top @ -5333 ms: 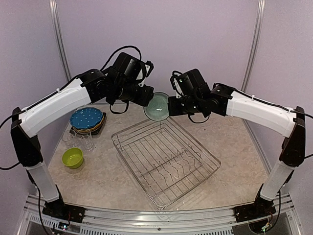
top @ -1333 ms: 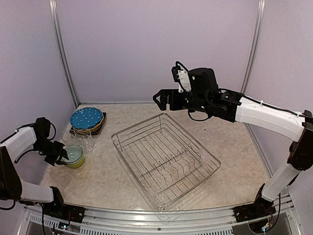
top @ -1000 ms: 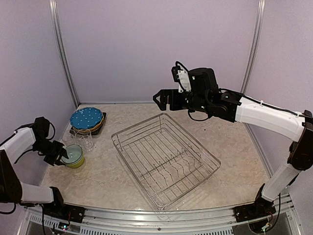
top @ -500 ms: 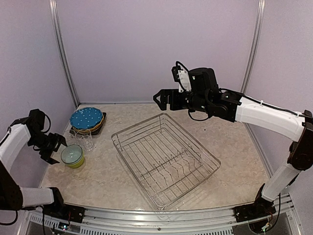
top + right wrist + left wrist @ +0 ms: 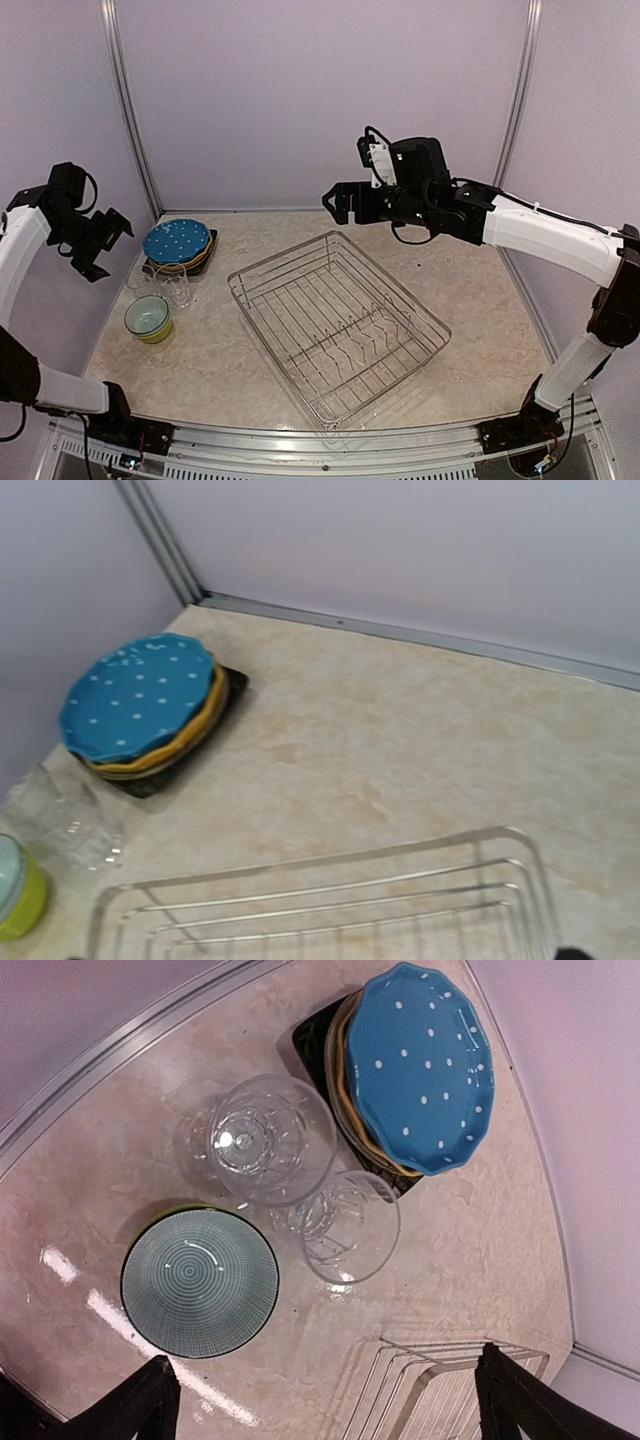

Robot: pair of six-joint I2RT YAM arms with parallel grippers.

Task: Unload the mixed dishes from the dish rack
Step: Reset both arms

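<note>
The dish rack (image 5: 340,322) stands in the middle of the table with nothing in it; its corner (image 5: 452,1392) and its far rim (image 5: 330,865) show in the wrist views. At the back left, the blue-dotted plate (image 5: 176,240) (image 5: 420,1065) (image 5: 138,695) tops a stack on the black square plate (image 5: 312,1035). Two clear glasses (image 5: 272,1138) (image 5: 350,1228) stand beside it. The pale-blue bowl (image 5: 147,316) (image 5: 200,1282) sits inside the lime bowl (image 5: 22,900). My left gripper (image 5: 102,247) (image 5: 325,1410) hangs open high above the bowls. My right gripper (image 5: 338,203) is open above the rack's far end.
The enclosure's left wall and its metal post (image 5: 122,95) stand close behind my left arm. The table's back edge rail (image 5: 420,638) runs behind the rack. Bare tabletop (image 5: 480,270) lies right of the rack.
My left gripper has opened, leaving the pale-blue bowl nested in the lime bowl, and risen up and back. My right arm has barely shifted.
</note>
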